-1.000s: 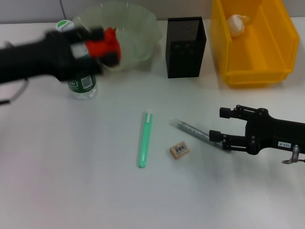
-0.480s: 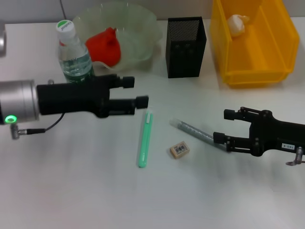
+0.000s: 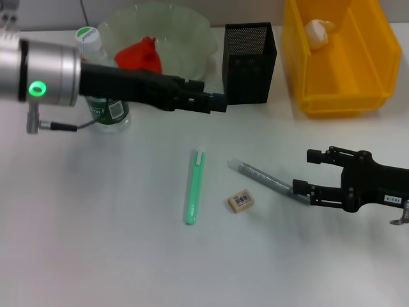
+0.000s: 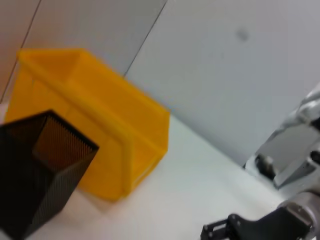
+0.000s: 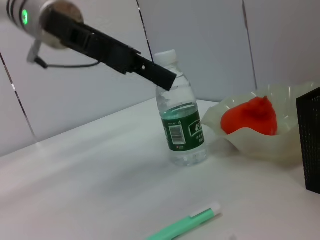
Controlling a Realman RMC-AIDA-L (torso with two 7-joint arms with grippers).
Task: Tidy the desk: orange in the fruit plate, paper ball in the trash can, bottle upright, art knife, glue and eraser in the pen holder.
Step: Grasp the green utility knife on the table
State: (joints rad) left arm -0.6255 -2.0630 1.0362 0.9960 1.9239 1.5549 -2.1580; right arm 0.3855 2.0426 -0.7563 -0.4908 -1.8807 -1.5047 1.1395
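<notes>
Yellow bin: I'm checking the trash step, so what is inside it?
Inside the yellow bin a crumpled paper ball lies near the back wall. The near wall hides part of the floor.

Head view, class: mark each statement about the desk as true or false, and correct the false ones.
1. The bottle stands upright. True.
2. The red fruit lies on the bare table. False: it sits in the fruit plate.
3. The pen holder stands between the fruit plate and the yellow bin. True.
4. The eraser is inside the pen holder. False: it lies on the table beside the green art knife.
5. The paper ball is in the yellow bin. True.
</notes>
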